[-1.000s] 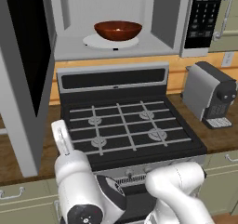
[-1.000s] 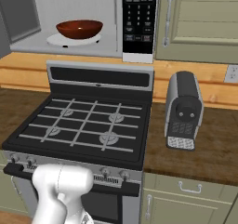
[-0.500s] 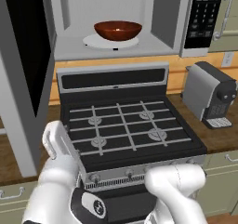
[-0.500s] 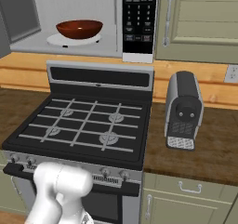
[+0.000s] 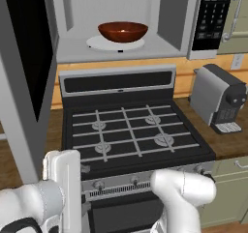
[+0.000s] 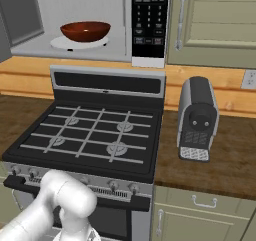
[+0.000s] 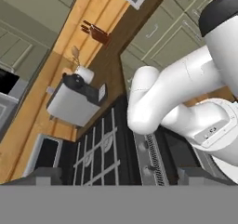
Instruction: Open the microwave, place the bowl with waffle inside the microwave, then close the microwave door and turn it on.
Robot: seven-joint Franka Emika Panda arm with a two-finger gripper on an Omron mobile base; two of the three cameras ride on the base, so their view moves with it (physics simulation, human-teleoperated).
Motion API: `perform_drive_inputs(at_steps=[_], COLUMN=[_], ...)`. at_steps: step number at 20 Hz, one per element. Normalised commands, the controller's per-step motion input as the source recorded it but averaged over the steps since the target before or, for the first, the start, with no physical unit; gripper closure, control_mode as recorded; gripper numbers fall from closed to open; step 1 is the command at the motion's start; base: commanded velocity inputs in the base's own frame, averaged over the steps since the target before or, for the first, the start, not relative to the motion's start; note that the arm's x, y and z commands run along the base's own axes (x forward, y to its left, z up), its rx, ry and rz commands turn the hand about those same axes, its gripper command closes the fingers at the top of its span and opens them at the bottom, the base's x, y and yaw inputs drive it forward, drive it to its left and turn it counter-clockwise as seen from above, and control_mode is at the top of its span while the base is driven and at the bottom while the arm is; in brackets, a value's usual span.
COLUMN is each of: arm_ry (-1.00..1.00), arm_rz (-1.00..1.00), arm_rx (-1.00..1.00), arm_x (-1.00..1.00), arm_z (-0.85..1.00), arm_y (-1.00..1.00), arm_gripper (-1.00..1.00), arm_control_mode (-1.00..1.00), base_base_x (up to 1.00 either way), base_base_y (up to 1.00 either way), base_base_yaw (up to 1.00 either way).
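Note:
The microwave (image 5: 169, 19) stands open above the stove, its black keypad (image 6: 149, 20) on the right. The reddish-brown bowl (image 5: 122, 31) (image 6: 85, 30) sits on the white turntable (image 5: 104, 44) inside. The waffle is hidden below the bowl's rim. The microwave door (image 5: 22, 58) is swung wide open to the left, black glass in a grey frame. My gripper (image 7: 121, 176) is low in front of the stove, far from the microwave, open with nothing between its fingertips (image 7: 44, 175). It looks sideways along the stove top.
A black-and-silver gas stove (image 5: 131, 130) (image 6: 90, 135) lies under the microwave. A grey coffee machine (image 5: 218, 99) (image 6: 197, 117) (image 7: 74, 102) stands on the wooden counter to its right. Beige cabinets (image 6: 215, 25) hang right of the microwave.
My arm has folded lower at the left front of the stove, and a white link has shifted there. The bowl and the open door have not moved.

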Motion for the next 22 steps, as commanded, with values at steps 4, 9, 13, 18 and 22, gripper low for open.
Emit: perform_drive_inputs(at_steps=[4, 9, 13, 18, 22], arm_ry=[-0.22, -0.22, -0.2, -0.4, -0.42], arm_rz=[0.01, 0.11, 0.1, 0.0, 0.0], arm_rx=[0.01, 0.02, 0.05, 0.0, 0.0], arm_x=[0.33, 0.51, 0.67, 0.42, 0.43], arm_z=[-0.75, -0.96, -0.37, 0.0, 0.06], arm_y=[0.28, 0.1, 0.17, 0.96, 0.88], arm_gripper=[-1.0, -1.0, -1.0, -1.0, -1.0], arm_control_mode=[-1.0, -1.0, -1.0, -1.0, -1.0], base_base_x=[0.0, 0.0, 0.0, 0.0, 0.0], base_base_y=[0.0, 0.0, 0.0, 0.0, 0.0], base_base_yaw=[0.0, 0.0, 0.0, 0.0, 0.0])
